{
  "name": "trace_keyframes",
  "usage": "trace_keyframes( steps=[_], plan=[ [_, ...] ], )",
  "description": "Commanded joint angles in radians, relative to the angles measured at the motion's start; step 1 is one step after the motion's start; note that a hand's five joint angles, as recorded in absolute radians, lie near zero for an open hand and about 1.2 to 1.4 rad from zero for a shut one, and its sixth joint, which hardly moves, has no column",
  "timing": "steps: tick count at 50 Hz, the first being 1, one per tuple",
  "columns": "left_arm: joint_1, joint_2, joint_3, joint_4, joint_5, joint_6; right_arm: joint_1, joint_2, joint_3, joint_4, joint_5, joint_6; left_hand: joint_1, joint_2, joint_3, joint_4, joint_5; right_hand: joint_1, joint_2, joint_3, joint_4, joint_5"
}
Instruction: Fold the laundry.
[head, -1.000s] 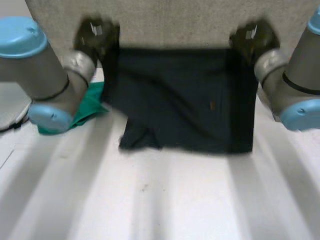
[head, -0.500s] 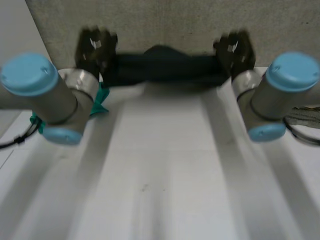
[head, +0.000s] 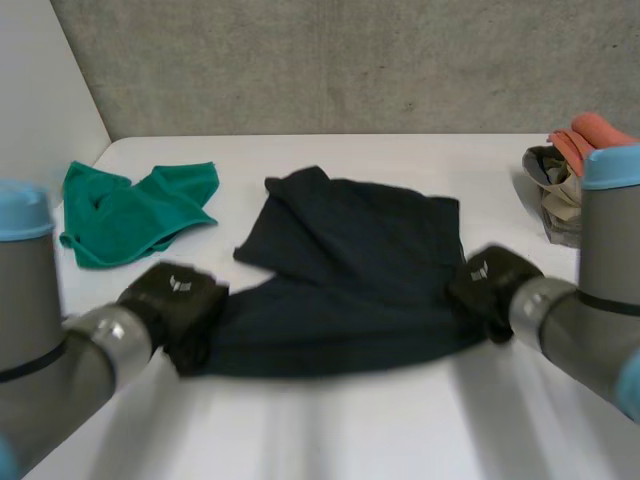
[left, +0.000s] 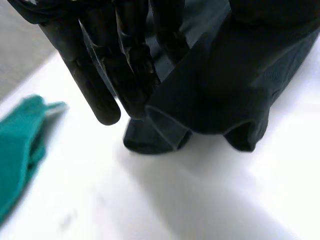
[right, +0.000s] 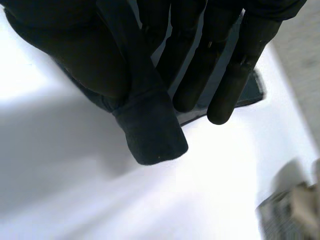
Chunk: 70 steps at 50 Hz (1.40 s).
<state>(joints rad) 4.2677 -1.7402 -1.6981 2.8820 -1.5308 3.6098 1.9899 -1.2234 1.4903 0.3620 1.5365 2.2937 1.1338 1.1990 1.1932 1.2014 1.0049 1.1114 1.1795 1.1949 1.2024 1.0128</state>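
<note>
Here, the left hand (left: 130, 65) pinches the near left corner of the dark garment (head: 350, 270); the right hand (right: 192, 65) clamps the near right corner likewise. The garment lies spread across the middle of the worktop (head: 330, 430), its near edge lifted at both hands. A green cloth (head: 130, 210) lies by the far left corner, a clothes pile (head: 565, 170) at the right edge. Risk: an uneven release would probably let the doubled near edge slump and crease, spoiling the fold.
</note>
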Motion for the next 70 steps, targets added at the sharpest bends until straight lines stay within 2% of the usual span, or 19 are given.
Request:
trace_keyframes(
  steps=[1,7,10,14,15,19,26,32,39,41,42,43,44,49,53,57,60,65,70],
  plan=[
    [-0.023,0.162,-0.124,-0.266,0.012,0.205,-0.006,-0.174,0.184,0.184,-0.025,-0.048,0.262,0.197,0.203,0.195,0.217,0.285,0.217,0.201,0.194,0.209],
    [-0.02,0.18,-0.111,-0.267,0.023,0.299,-0.003,-0.199,0.209,0.19,-0.067,-0.068,0.262,0.197,0.203,0.195,0.217,0.285,0.217,0.201,0.194,0.209],
    [-0.019,0.156,-0.06,-0.164,0.023,0.296,-0.005,-0.196,0.183,0.178,-0.078,-0.056,0.262,0.197,0.203,0.195,0.217,0.285,0.217,0.201,0.194,0.209],
    [-0.025,0.061,0.001,0.087,0.021,0.279,-0.005,-0.13,0.114,0.079,-0.087,-0.016,0.262,0.197,0.203,0.195,0.217,0.285,0.217,0.201,0.194,0.209],
    [-0.032,0.006,0.038,0.186,0.02,0.271,-0.005,-0.104,0.099,0.043,-0.084,0.002,0.262,0.197,0.203,0.195,0.217,0.285,0.217,0.201,0.194,0.209],
    [-0.04,-0.163,0.174,0.374,0.005,0.253,0.0,-0.001,0.013,-0.118,-0.043,0.09,0.262,0.197,0.203,0.195,0.217,0.285,0.217,0.201,0.194,0.209],
    [-0.045,-0.529,0.588,0.425,-0.015,0.211,0.014,0.188,-0.114,-0.417,0.054,0.101,0.262,0.197,0.203,0.195,0.217,0.285,0.217,0.201,0.194,0.209],
    [-0.039,-0.722,0.811,0.459,-0.005,0.199,0.012,0.353,-0.248,-0.581,0.093,0.064,0.262,0.197,0.203,0.195,0.217,0.285,0.217,0.201,0.194,0.209],
    [-0.039,-0.898,0.988,0.66,0.006,0.188,0.01,0.513,-0.366,-0.728,0.102,0.026,0.262,0.197,0.203,0.195,0.217,0.285,0.217,0.201,0.194,0.209],
    [-0.037,-0.929,1.015,0.707,0.006,0.172,0.01,0.547,-0.393,-0.756,0.108,0.02,0.262,0.197,0.203,0.195,0.217,-0.216,-0.284,-0.299,-0.307,-0.292],
    [-0.037,-0.933,1.017,0.72,0.008,0.162,0.01,0.562,-0.409,-0.768,0.114,0.018,0.019,-0.047,-0.041,-0.049,-0.027,-0.675,-0.743,-0.759,-0.766,-0.751],
    [-0.039,-0.935,1.016,0.73,0.009,0.15,0.013,0.576,-0.424,-0.781,0.119,0.015,-0.426,-0.491,-0.485,-0.493,-0.471,-0.937,-1.005,-1.02,-1.028,-1.013],
    [-0.039,-0.937,1.012,0.737,0.009,0.142,0.014,0.578,-0.426,-0.788,0.119,0.015,-0.875,-0.94,-0.934,-0.942,-0.92,-0.937,-1.005,-1.02,-1.028,-1.013],
    [-0.052,-0.92,0.964,0.763,0.006,0.092,0.015,0.532,-0.421,-0.795,0.129,0.078,-0.959,-1.024,-1.019,-1.027,-1.005,-0.937,-1.005,-1.02,-1.028,-1.013],
    [-0.057,-0.819,0.864,0.761,0.0,0.082,-0.002,0.388,-0.362,-0.767,0.125,0.225,-0.959,-1.024,-1.019,-1.027,-1.005,-0.937,-1.005,-1.02,-1.028,-1.013],
    [-0.057,-0.682,0.72,0.755,0.0,0.072,-0.028,0.221,-0.28,-0.587,0.084,0.344,-0.959,-1.024,-1.019,-1.027,-1.005,-0.937,-1.005,-1.02,-1.028,-1.013],
    [-0.057,-0.569,0.59,0.754,0.0,0.043,-0.058,0.17,-0.239,-0.461,0.041,0.375,-0.959,-1.024,-1.019,-1.027,-1.005,-0.937,-1.005,-1.02,-1.028,-1.013],
    [-0.057,-0.429,0.41,0.752,0.0,-0.02,-0.111,0.121,-0.116,-0.241,-0.047,0.443,-0.959,-1.024,-1.019,-1.027,-1.005,-0.666,-0.734,-0.749,-0.757,-0.742],
    [-0.059,-0.346,0.269,0.761,0.008,-0.063,-0.144,0.111,0.01,-0.212,-0.101,0.467,-0.959,-1.024,-1.019,-1.027,-1.005,-0.601,-0.669,-0.684,-0.692,-0.677]
  ],
)
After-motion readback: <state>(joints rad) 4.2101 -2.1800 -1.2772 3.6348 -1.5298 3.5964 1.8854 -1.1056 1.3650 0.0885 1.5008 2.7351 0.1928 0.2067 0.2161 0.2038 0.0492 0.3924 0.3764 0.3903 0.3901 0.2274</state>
